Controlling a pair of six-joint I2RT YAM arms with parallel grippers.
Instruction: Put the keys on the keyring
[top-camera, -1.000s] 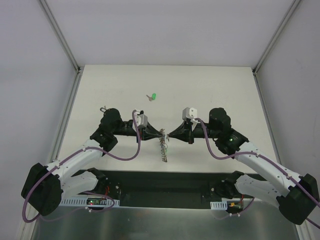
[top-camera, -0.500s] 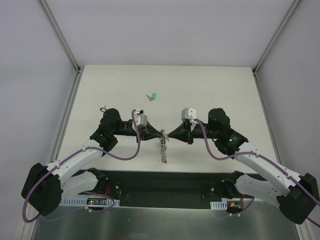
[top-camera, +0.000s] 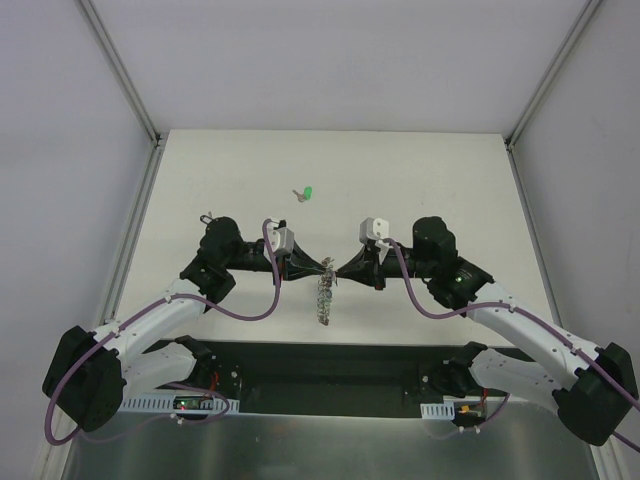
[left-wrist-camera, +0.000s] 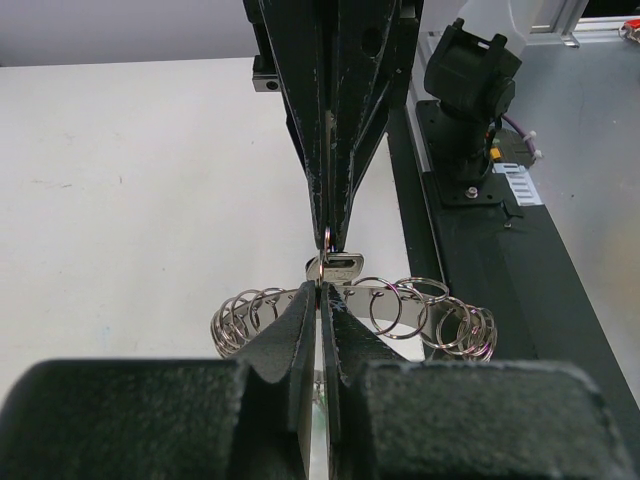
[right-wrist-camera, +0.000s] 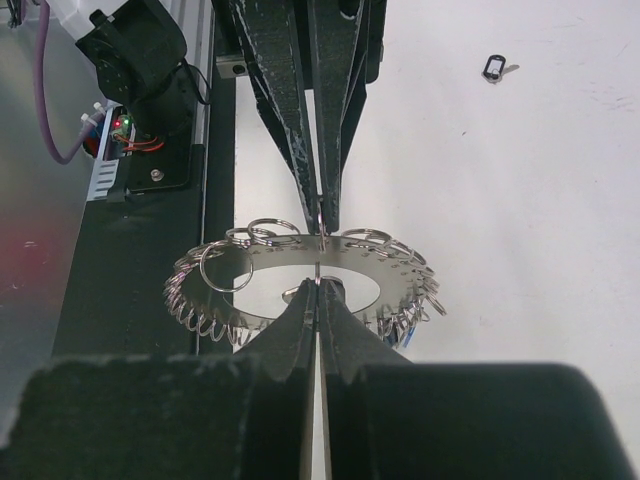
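Observation:
The keyring (top-camera: 322, 298), a flat silver ring edged with many small wire loops, hangs between my two grippers above the table's middle. My left gripper (top-camera: 324, 268) is shut on its rim; the ring shows just past its tips in the left wrist view (left-wrist-camera: 400, 305). My right gripper (top-camera: 339, 270) is shut on a small silver key (left-wrist-camera: 341, 266) held against the ring's rim. In the right wrist view the ring (right-wrist-camera: 255, 262) lies across my right gripper (right-wrist-camera: 320, 286). A green-headed key (top-camera: 309, 192) lies on the table farther back.
A tiny black loop-shaped item (top-camera: 207, 217) lies on the table at the left behind the left arm, and it also shows in the right wrist view (right-wrist-camera: 493, 67). The dark base rail (top-camera: 320, 365) runs along the near edge.
The right gripper has hardly moved, but the hanging keyring has swung slightly left. Both grippers stay shut.

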